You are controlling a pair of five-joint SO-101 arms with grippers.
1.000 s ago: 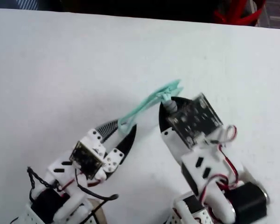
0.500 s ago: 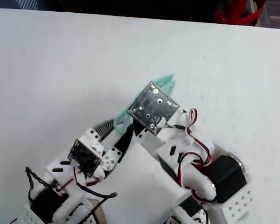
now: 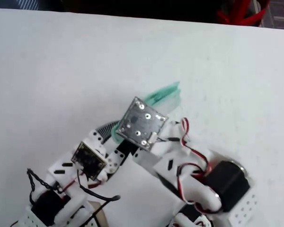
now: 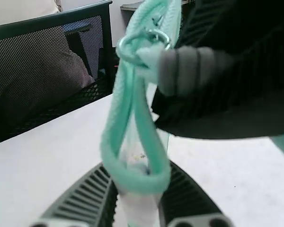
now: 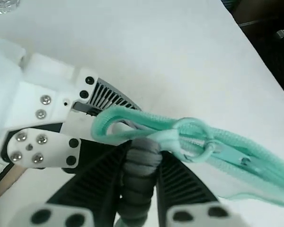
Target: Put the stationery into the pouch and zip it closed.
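The mint-green pouch (image 3: 164,93) lies stretched between both grippers just above the white table (image 3: 61,66). My left gripper (image 4: 135,205) is shut on the pouch's looped end (image 4: 132,142), its ribbed fingers (image 4: 85,203) either side of it. My right gripper (image 5: 139,177) is shut on the grey zip pull (image 5: 141,158), which hangs from a ring on the pouch (image 5: 217,146). The two grippers sit close together; the left gripper (image 5: 102,99) is right beside the zip pull. In the high view the right arm's wrist board (image 3: 142,124) covers the zip pull.
White tabletop stretches away on all sides of the arms. A dark mesh chair (image 4: 47,61) stands beyond the table's edge. Red tubing (image 3: 241,14) lies past the far right edge.
The right arm has swung left along the pouch with the zip pull, ending close to the left gripper. More of the pouch now shows past it. The left arm has barely moved.
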